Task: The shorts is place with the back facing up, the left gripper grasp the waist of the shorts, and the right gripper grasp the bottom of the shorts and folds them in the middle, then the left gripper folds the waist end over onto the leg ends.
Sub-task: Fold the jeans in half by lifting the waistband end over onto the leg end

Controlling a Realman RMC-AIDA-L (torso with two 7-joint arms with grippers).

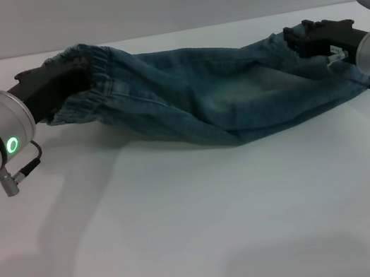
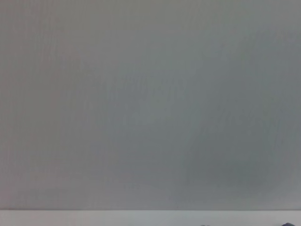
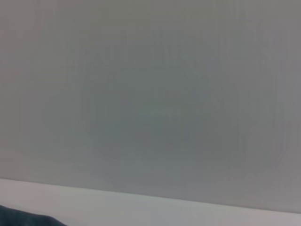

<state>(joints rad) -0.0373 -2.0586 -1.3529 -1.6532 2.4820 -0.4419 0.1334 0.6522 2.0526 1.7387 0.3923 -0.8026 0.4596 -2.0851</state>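
I can't read any text, label, brand or number anywhere, not on the shorts (image 1: pixel 221 100) nor on either arm

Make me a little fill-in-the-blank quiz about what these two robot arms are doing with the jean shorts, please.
1. The left gripper holds the ruffled ____ of the shorts.
2. The right gripper is part open at the shorts' ____ ends.
3. Between the grippers, the shorts sag in the ____.
4. The arm on the left glows ____.

Missing words: waist; leg; middle; green
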